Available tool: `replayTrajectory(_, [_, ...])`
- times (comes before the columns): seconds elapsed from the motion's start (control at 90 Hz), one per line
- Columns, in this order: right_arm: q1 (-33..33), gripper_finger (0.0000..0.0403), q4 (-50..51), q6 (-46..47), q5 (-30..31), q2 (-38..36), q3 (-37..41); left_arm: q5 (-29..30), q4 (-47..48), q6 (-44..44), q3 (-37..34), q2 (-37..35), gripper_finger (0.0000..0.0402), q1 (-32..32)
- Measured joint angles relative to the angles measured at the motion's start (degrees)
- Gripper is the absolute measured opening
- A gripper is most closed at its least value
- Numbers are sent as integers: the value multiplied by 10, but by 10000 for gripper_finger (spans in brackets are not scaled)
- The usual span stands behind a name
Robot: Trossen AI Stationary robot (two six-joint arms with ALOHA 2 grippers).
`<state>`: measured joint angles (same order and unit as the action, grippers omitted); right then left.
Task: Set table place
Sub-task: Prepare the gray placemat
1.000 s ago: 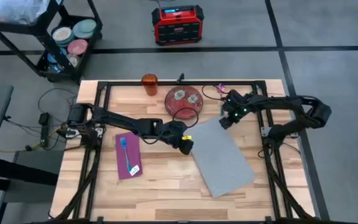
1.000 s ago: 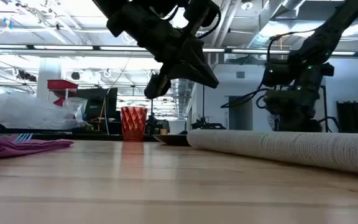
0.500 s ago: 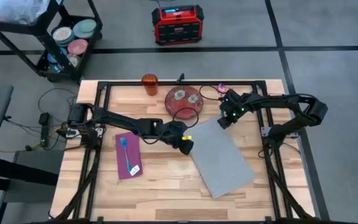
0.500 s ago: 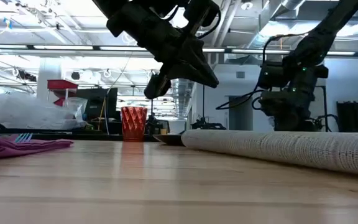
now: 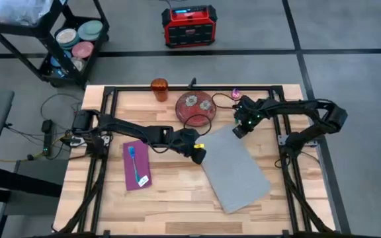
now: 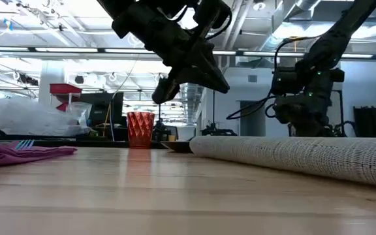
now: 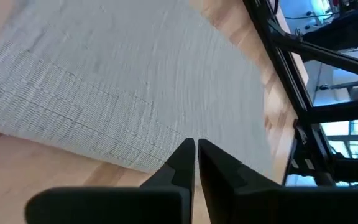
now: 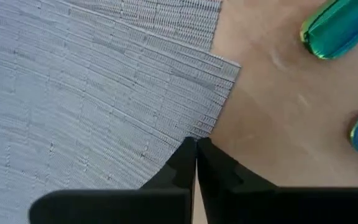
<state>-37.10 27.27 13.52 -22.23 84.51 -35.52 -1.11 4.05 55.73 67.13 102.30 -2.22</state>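
The grey placemat (image 5: 237, 168) lies flat and askew on the table (image 5: 177, 205), right of centre. My right gripper (image 5: 238, 129) is shut at the mat's far corner. My left gripper (image 5: 199, 153) is shut and hangs above the mat's left corner, clear of the table in the low view (image 6: 217, 81). The red plate (image 5: 195, 108) and the orange cup (image 5: 159, 88) stand at the far side. The purple napkin (image 5: 136, 165) lies at the left with a blue utensil (image 5: 133, 164) on it. A teal utensil (image 8: 337, 28) lies beyond the mat's corner. My right gripper has the placemat's edge (image 8: 207, 127) between its two shut fingertips, a little way from the far corner (image 8: 229, 65). The fingers come from above, slanting down. The rest of the mat lies on the table.
A black frame rail (image 5: 190, 88) runs along the table's far side, with cables beside the plate. A pink utensil (image 5: 235, 94) lies near the far rail. Bare wood shows along the near edge (image 5: 170, 211). A cart with dishes (image 5: 78, 39) stands off the table.
My right gripper has moved a little toward the table's left edge, staying shut. The placemat has slid with it along the table, its left end shifting leftward in the low view.
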Motion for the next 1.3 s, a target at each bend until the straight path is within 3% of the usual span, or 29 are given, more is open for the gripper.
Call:
replayTrajectory(0.3, [32,0,36,-5,-23,-1,-68,15,29,0,0,0,3,10])
replayTrajectory(0.422, [38,0,38,-30,6,-1,-77,15,30,-1,0,0,3,10])
replayTrajectory(0.622, [5,10,56,-59,31,2,-77,26,24,-20,0,9,3,9])
replayTrajectory(0.744, [-23,19,67,-69,18,2,-77,6,15,-3,0,53,3,9])
replayTrajectory(0.889, [-40,44,72,-80,-25,2,-77,-63,-17,9,-1,97,3,6])
replayTrajectory(1.1, [-39,99,81,-95,-28,7,-77,-63,-19,5,0,102,3,10])
replayTrajectory(1.3, [-36,151,105,-104,-32,56,-73,-63,-18,5,0,102,3,13])
